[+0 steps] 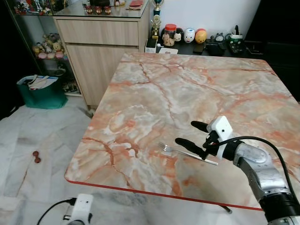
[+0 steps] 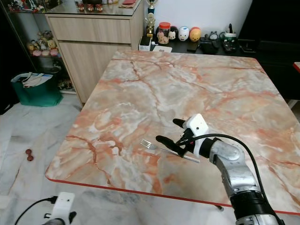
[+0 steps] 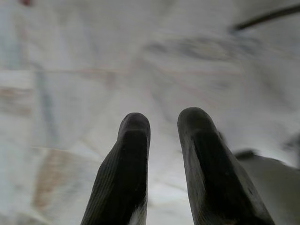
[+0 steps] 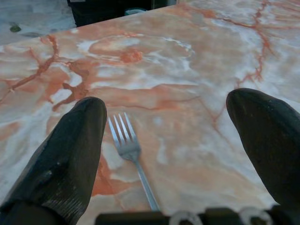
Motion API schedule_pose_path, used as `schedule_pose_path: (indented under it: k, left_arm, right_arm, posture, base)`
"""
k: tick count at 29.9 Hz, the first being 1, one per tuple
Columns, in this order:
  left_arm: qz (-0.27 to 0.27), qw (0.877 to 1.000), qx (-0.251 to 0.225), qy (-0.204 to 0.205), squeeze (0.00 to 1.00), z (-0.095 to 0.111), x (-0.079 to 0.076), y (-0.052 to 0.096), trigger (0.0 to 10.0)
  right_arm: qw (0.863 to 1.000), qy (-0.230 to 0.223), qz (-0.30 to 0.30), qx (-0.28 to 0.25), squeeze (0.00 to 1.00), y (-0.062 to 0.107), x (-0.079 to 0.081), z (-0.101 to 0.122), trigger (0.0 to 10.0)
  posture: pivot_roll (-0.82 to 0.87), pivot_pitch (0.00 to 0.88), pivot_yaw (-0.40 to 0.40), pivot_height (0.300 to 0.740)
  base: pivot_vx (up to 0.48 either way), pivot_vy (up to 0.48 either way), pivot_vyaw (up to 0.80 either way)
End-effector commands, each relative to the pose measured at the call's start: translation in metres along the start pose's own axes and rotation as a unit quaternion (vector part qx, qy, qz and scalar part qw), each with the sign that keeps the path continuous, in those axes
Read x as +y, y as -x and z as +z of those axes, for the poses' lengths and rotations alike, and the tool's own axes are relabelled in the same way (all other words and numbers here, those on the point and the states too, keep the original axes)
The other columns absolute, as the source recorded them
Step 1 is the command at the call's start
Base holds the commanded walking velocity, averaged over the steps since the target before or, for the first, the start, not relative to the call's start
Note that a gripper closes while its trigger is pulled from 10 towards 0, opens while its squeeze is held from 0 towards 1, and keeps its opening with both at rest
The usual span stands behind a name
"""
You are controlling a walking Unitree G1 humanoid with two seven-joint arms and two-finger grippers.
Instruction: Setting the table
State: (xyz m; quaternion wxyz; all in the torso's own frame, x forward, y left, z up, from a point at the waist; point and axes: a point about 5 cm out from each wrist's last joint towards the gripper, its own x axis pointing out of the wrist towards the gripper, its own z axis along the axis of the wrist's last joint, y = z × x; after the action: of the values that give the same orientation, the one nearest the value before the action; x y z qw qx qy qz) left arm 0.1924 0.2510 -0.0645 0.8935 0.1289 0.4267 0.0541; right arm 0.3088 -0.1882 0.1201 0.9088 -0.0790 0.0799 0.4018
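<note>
A silver fork (image 1: 187,152) lies flat on the pink-veined marble table (image 1: 187,79), near the front edge, tines pointing left. My right gripper (image 1: 185,132) hovers just above it, open, one black finger on each side of the fork's line and nothing between them. In the right wrist view the fork (image 4: 129,150) sits between the wide-spread fingers (image 4: 70,154), closer to one of them. My left arm (image 1: 79,208) hangs below the table's front edge; its gripper (image 3: 164,122) points at the pale floor with its tips a narrow gap apart.
A wooden cabinet (image 1: 101,47) stands at the back left, with a teal bag (image 1: 42,91) on the floor beside it. Jars and figurines (image 1: 169,35) line a low dark shelf past the table's far edge. A small red object (image 1: 36,157) lies on the tiled floor.
</note>
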Motion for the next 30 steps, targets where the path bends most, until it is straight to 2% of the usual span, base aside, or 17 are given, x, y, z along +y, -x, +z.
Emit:
schedule_pose_path:
  k: [1, 8, 19, 30]
  left_arm:
    - [0.007, 1.0, -0.007, 0.001, 0.0, -0.001, 0.011, 0.001, 10.0]
    - [-0.006, 1.0, -0.021, 0.015, 0.0, 0.006, 0.0, 0.0, 10.0]
    - [-0.014, 1.0, -0.011, 0.007, 0.0, 0.0, 0.005, 0.001, 10.0]
    - [-0.024, 1.0, -0.009, 0.011, 0.0, -0.002, -0.001, 0.001, 10.0]
  right_arm:
    - [1.0, 0.005, -0.001, -0.01, 0.0, 0.001, -0.001, 0.005, 10.0]
    - [1.0, 0.003, -0.003, -0.007, 0.0, 0.002, 0.0, 0.002, 10.0]
    - [1.0, 0.003, -0.003, -0.006, 0.0, 0.003, 0.0, 0.002, 10.0]
    - [1.0, 0.003, -0.002, -0.011, 0.0, -0.003, 0.001, 0.004, 10.0]
  posture:
    - [0.09, 0.0, -0.018, 0.727]
    - [0.09, 0.0, -0.019, 0.727]
    - [0.09, 0.0, -0.015, 0.727]
    - [0.09, 0.0, -0.023, 0.727]
  base:
    - [0.281, 0.0, 0.0]
    - [0.154, 0.0, 0.0]
    - [0.0, 0.0, 0.0]
    - [0.0, 0.0, 0.0]
